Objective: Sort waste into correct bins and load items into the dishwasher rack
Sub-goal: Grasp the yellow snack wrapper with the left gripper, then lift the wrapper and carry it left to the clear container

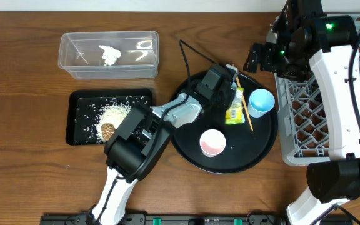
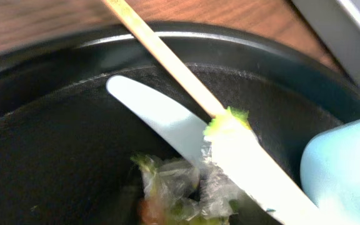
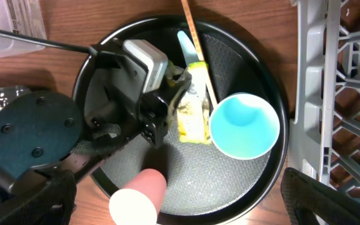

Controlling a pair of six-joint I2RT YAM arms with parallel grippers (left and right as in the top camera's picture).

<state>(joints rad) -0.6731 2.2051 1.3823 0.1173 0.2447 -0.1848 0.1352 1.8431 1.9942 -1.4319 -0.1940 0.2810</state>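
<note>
1. Closest to the left wrist camera lay the printed wrapper [image 2: 174,197], crumpled and see-through, on the floor of the round black tray [image 2: 42,156].
2. The light blue utensil [image 2: 167,119] lay across the wrapper's upper edge. The wooden chopstick [image 2: 161,59] lay beside the utensil, and the light blue cup [image 2: 345,169] stood just beside them.
3. Your left hand [image 1: 230,87] hung right at the wrapper. Its fingers were hidden, so I could not tell how far apart they were or whether they had hold of anything.
4. Your right hand [image 1: 259,57] hovered by the grey rack [image 1: 317,125], fingers spread wide and gripping nothing.
5. The step looked like picking up the wrapper. Pinch its free lower end, away from utensil and chopstick, and lift slowly so neither drags along or knocks the cup.
6. The clear tub [image 1: 80,59] already held the tissue [image 1: 110,54]. The shallow black tray [image 1: 80,100] held rice [image 1: 114,112] and the brown lump [image 1: 107,130]. The tub seemed the likelier home for the wrapper.
7. The pink cup [image 1: 212,142] stood apart on the round tray.
</note>
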